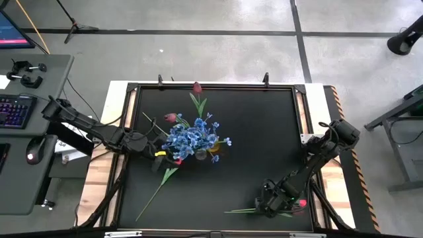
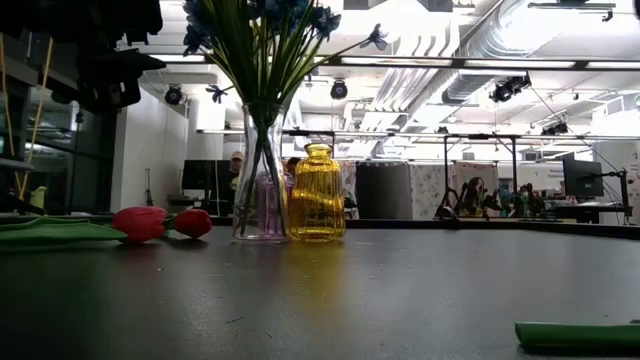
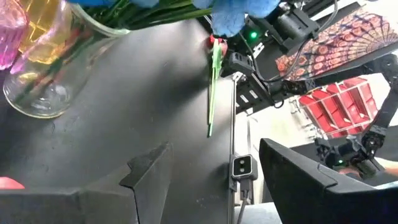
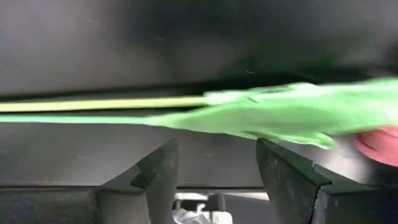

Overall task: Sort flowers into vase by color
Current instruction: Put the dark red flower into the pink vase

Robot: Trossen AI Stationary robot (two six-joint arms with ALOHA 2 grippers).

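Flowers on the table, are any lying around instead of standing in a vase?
Yes. The blue flowers stand in the clear vase, but several tulips lie flat on the table: a red tulip beside the vase, a maroon tulip near the far edge, and two under the right gripper.

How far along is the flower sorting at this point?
Done: the blue flowers stand in the clear vase. In hand: the right gripper, open, is over two tulips. Left: tulips lying on the table near the open left gripper; the yellow vase looks empty.
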